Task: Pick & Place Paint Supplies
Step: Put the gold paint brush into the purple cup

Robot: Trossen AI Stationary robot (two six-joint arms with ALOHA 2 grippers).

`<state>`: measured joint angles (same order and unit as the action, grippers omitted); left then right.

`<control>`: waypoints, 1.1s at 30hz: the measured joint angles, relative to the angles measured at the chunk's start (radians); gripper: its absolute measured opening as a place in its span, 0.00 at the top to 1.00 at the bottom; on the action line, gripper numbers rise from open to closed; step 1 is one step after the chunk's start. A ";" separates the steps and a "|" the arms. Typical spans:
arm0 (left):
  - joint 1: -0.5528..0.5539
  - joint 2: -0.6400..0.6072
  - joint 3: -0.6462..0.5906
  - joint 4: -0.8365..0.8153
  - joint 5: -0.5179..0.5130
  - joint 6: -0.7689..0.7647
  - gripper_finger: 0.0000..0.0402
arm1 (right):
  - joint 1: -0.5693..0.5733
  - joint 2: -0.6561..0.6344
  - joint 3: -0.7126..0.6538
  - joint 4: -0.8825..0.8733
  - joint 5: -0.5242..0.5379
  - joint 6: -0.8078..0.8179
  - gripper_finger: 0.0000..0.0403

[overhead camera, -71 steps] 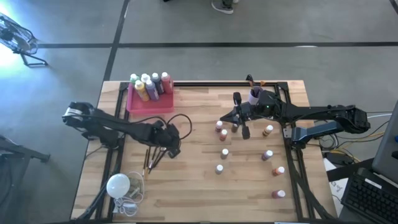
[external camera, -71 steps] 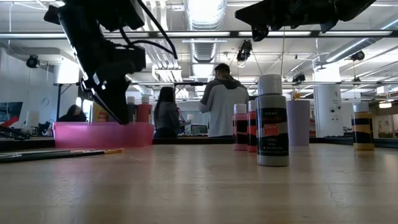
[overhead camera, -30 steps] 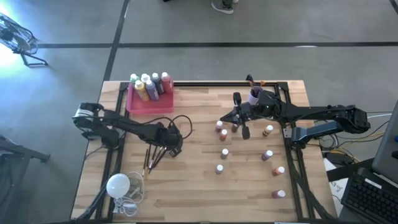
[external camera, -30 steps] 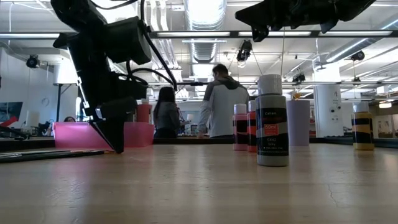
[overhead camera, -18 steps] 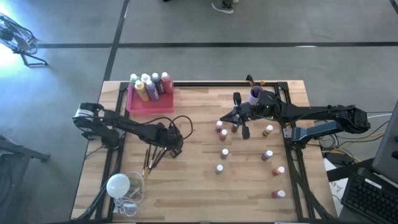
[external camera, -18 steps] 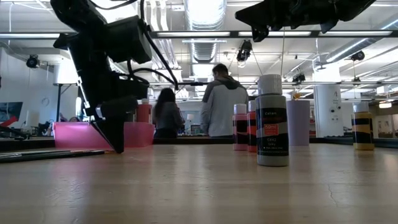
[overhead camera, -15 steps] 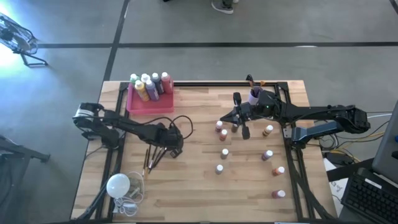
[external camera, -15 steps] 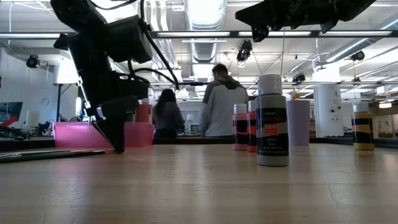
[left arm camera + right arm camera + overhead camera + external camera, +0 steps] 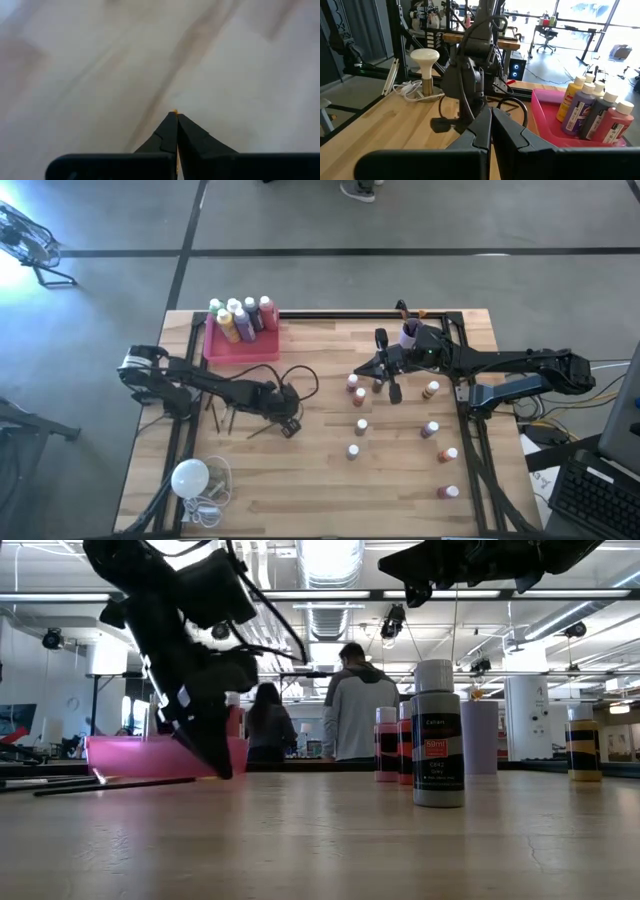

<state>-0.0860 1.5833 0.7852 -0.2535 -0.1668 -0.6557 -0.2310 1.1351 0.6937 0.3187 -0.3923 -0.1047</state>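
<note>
Progress check, landmark = pink tray at the counter's far-left corner

Done: the tray held a cluster of big white-capped bottles (yellow, purple, red/pink visible), all standing along its far edge. Rest of the tray was bare

Left: roughly nine small bottles were loose on the counter, well to the right of the tray, spread from mid-counter toward the right rail. None looked tipped. Thin dark paintbrushes lay on the counter just on the near side of the tray, splayed apart, not in it

Left gripper was down at the counter on the near side of the tray and a bit right, beside the brushes. Jaws pressed together; left wrist view showed the tips meeting with only a tiny orange speck at the point. Couldn't tell whether a brush was caught there, and from above one brush ran close to the tips but contact was unclear

Right gripper sat over the small-bottle group, far right of the tray, jaws pressed together, nothing between them in its wrist view

Judgement: maybe a third done. Big bottles sorted, all the small ones and the loose brushes outstanding. White bulb with cord near the front-left corner isn't part of the job
</note>
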 joint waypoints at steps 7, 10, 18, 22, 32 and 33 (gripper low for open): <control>-0.009 -0.062 0.032 0.030 -0.012 0.122 1.00 | 0.000 0.000 0.000 -0.015 0.000 0.000 0.98; -0.028 -0.139 0.028 0.052 -0.077 0.151 1.00 | 0.000 0.000 0.000 -0.026 0.000 0.000 0.98; -0.102 -0.356 0.007 0.167 -0.311 0.303 1.00 | 0.002 0.000 0.000 -0.023 0.000 0.000 0.98; -0.114 -0.413 -0.045 0.350 -0.325 0.432 1.00 | 0.022 0.012 0.000 0.008 0.000 -0.003 0.98; -0.113 -0.439 -0.224 0.903 -0.182 0.719 1.00 | 0.082 0.124 0.024 0.135 -0.003 -0.029 0.97; -0.114 -0.439 -0.238 0.946 -0.164 0.734 1.00 | 0.085 0.132 0.032 0.134 -0.003 -0.029 0.96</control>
<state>-0.1997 1.1446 0.5469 0.6924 -0.3309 0.0783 -0.1464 1.2673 0.7256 0.4531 -0.3949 -0.1336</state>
